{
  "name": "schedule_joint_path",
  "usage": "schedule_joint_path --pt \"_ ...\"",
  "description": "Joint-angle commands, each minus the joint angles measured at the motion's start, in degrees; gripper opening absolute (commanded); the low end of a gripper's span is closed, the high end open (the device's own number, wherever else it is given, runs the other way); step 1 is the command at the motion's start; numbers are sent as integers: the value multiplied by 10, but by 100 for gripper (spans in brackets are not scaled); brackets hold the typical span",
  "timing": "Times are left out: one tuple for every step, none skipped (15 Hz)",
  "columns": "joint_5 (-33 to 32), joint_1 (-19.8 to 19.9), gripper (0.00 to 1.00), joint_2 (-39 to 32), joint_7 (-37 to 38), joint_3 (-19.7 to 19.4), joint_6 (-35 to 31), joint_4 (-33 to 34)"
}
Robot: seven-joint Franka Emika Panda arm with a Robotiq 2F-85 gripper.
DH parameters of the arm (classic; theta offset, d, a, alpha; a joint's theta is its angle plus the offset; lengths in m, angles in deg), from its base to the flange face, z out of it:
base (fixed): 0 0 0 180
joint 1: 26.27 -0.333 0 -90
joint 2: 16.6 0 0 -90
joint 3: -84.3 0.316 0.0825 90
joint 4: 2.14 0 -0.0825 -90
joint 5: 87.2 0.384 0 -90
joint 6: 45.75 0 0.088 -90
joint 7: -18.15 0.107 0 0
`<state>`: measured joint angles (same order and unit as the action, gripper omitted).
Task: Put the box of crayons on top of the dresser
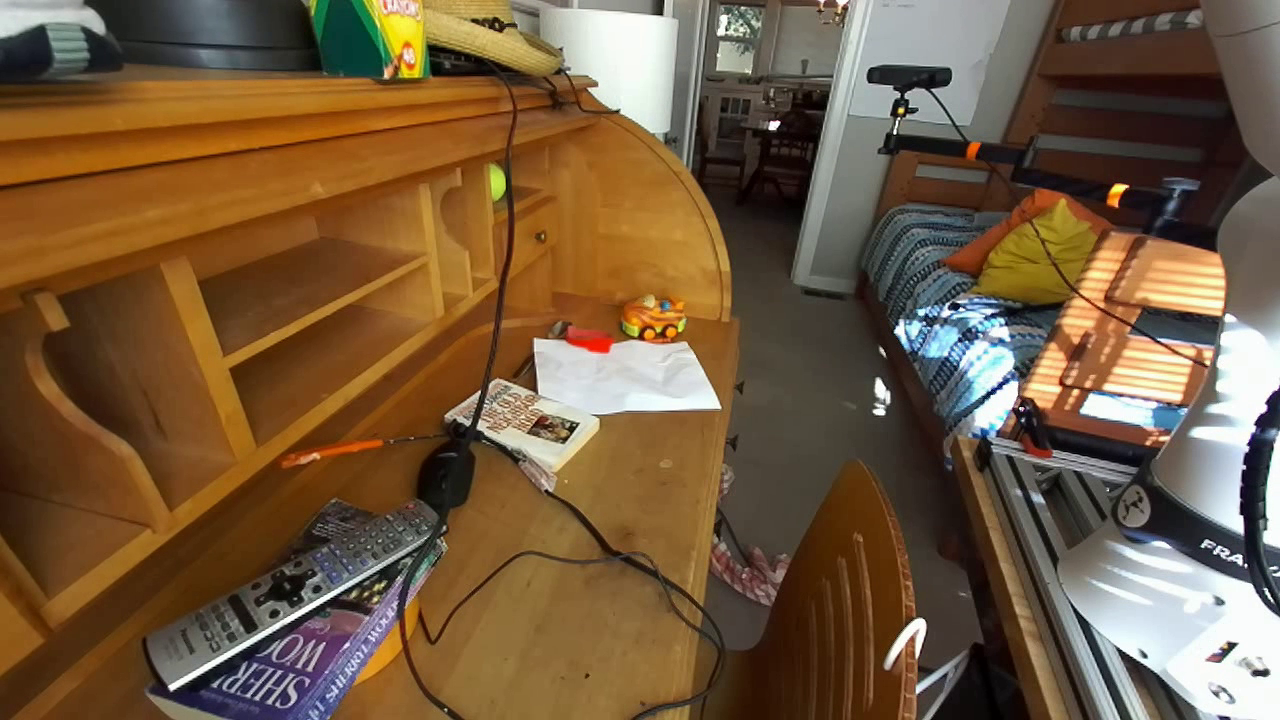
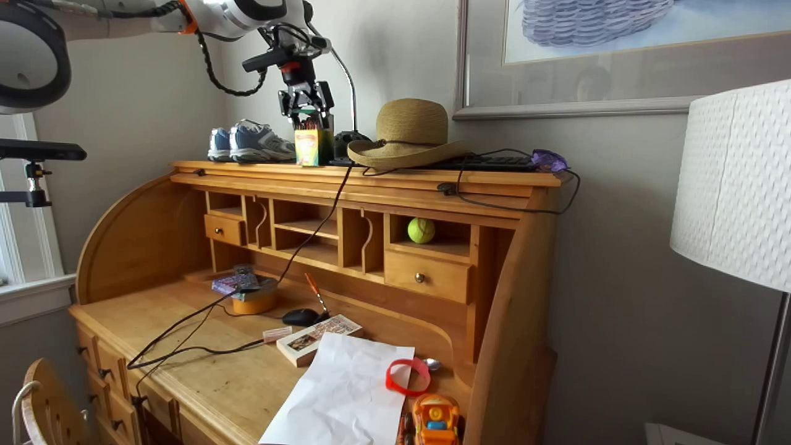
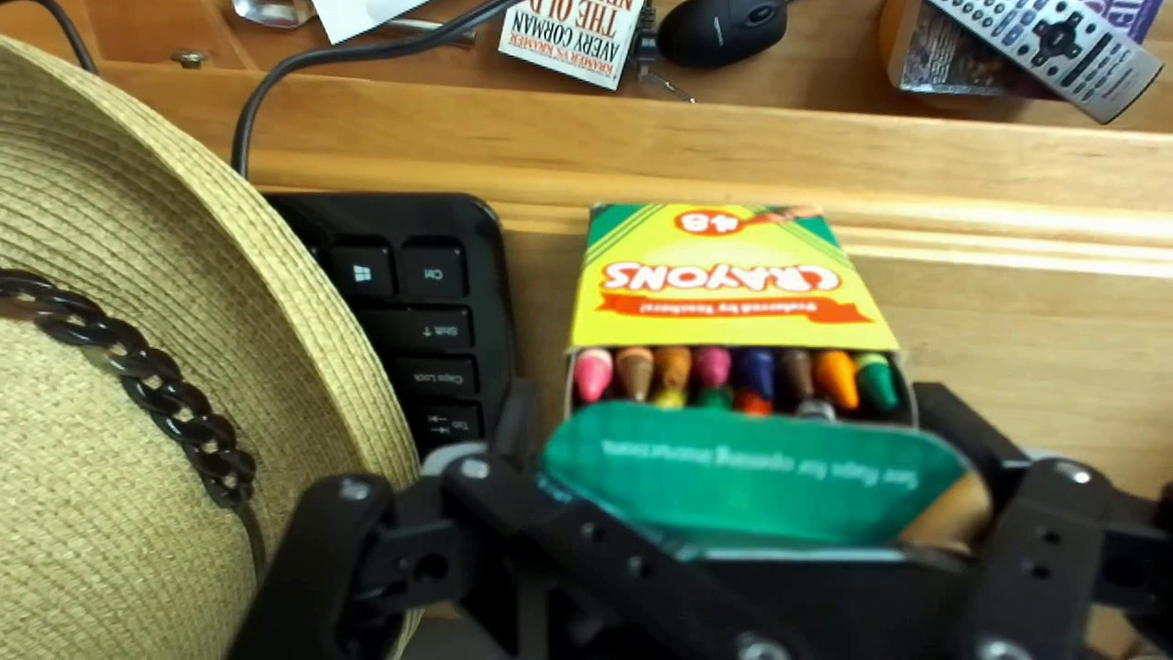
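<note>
An exterior view crops the upright green-and-yellow cardboard crayon box (image 1: 372,40) at eleven o'clock; the black jointed gripper (image 3: 730,414) gapes.

Hat (image 3: 211,321) and keyboard (image 3: 431,312) block left of crayon box (image 3: 724,302) in wrist view, bare table (image 3: 1045,339) right of it leaves pincer (image 2: 308,116) room, but shoes (image 2: 259,145) stand nearby in an exterior view.

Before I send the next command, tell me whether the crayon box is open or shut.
Open. In the wrist view, the box of crayons has its green flap lifted, with coloured crayon tips showing inside.
</note>
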<state>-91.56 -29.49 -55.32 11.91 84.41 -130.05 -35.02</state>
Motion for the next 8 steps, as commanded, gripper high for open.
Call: schedule_joint_path --pt "-10 -4 75 -5 -6 -5 -4 11" --pt "-11 -5 70 -5 -4 -5 -4 11" --pt "-12 -4 60 -5 -5 -5 -4 11" --pt "-13 -5 53 -4 -4 -5 -3 11" --pt "-14 -5 52 -4 -4 -5 -4 11" --pt "-15 -6 50 -4 -5 -6 -5 11" --pt "-17 -6 50 -5 -4 -6 -8 12" --pt "-20 -7 50 -6 -3 -7 -14 13"
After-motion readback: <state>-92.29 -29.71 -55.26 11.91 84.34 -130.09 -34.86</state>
